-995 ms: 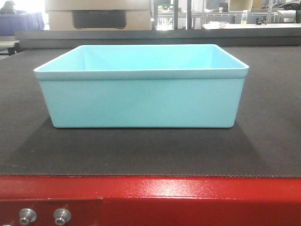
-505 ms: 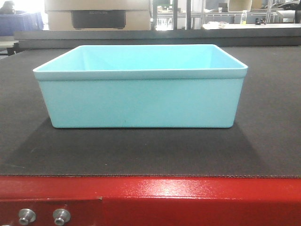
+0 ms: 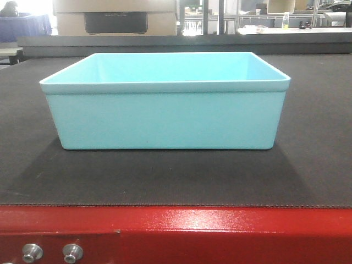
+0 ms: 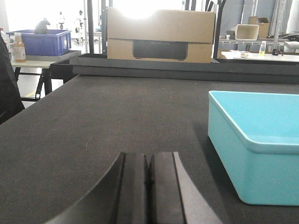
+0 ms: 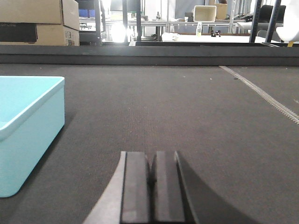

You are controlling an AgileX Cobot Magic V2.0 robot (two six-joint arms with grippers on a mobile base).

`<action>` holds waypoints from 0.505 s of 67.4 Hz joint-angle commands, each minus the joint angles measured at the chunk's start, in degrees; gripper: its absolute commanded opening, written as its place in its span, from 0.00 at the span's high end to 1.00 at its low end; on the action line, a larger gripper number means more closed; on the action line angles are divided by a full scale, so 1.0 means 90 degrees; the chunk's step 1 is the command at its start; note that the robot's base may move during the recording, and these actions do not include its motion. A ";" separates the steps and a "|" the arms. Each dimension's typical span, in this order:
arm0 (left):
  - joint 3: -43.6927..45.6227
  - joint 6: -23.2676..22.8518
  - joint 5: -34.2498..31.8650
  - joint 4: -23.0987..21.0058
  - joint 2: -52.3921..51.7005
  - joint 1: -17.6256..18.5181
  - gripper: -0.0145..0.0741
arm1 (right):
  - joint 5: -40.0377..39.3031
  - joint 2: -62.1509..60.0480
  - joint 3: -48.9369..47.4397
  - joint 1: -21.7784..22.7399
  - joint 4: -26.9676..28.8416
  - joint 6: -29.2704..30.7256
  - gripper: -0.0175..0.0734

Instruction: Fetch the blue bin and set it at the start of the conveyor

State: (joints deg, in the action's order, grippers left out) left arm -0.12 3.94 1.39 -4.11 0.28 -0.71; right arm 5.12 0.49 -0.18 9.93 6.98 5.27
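Blue bin (image 3: 165, 118) sitting flat on the conveyor start (image 3: 165, 176), left gripper (image 4: 149, 182) and right gripper (image 5: 152, 184) flanking it closed and empty, likely calling for retreating next.

Left gripper (image 4: 149, 186) low and level, black fingers (image 4: 134, 186) pressed together with only a thin seam between the pads, pointing straight ahead. Right gripper (image 5: 153, 186) likewise low and level, fingers (image 5: 138, 186) closed flat against each other, nothing held between them.
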 commanded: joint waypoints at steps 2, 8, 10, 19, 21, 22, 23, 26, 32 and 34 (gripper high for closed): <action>0.0013 0.0026 -0.0099 -0.0033 -0.0031 -0.0040 0.96 | -0.0143 -0.0054 0.0020 0.0036 0.0033 0.0042 0.99; 0.0013 0.0026 -0.0099 -0.0033 -0.0031 -0.0040 0.96 | -0.0143 -0.0054 0.0020 0.0036 0.0033 0.0042 0.99; 0.0013 0.0026 -0.0099 -0.0033 -0.0031 -0.0040 0.96 | -0.0143 -0.0054 0.0020 0.0036 0.0033 0.0042 0.99; 0.0013 0.0026 -0.0099 -0.0033 -0.0031 -0.0040 0.96 | -0.0143 -0.0054 0.0020 0.0036 0.0033 0.0042 0.99; 0.0013 0.0026 -0.0099 -0.0033 -0.0031 -0.0040 0.96 | -0.0143 -0.0054 0.0020 0.0036 0.0033 0.0042 0.99; 0.0013 0.0026 -0.0099 -0.0033 -0.0031 -0.0040 0.96 | -0.0143 -0.0054 0.0020 0.0036 0.0033 0.0042 0.99; 0.0013 0.0026 -0.0099 -0.0033 -0.0031 -0.0040 0.96 | -0.0143 -0.0054 0.0020 0.0036 0.0033 0.0042 0.99; 0.0013 0.0026 -0.0099 -0.0033 -0.0031 -0.0040 0.96 | -0.0143 -0.0054 0.0020 0.0036 0.0033 0.0042 0.99; 0.0013 0.0026 -0.0099 -0.0033 -0.0031 -0.0040 0.96 | -0.0143 -0.0054 0.0020 0.0036 0.0033 0.0042 0.99; 0.0013 0.0026 -0.0099 -0.0033 -0.0031 -0.0040 0.96 | -0.0143 -0.0054 0.0020 0.0036 0.0033 0.0042 0.99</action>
State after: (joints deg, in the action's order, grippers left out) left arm -0.12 3.94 1.39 -4.11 0.28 -0.71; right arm 5.12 0.49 0.00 9.93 7.07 5.27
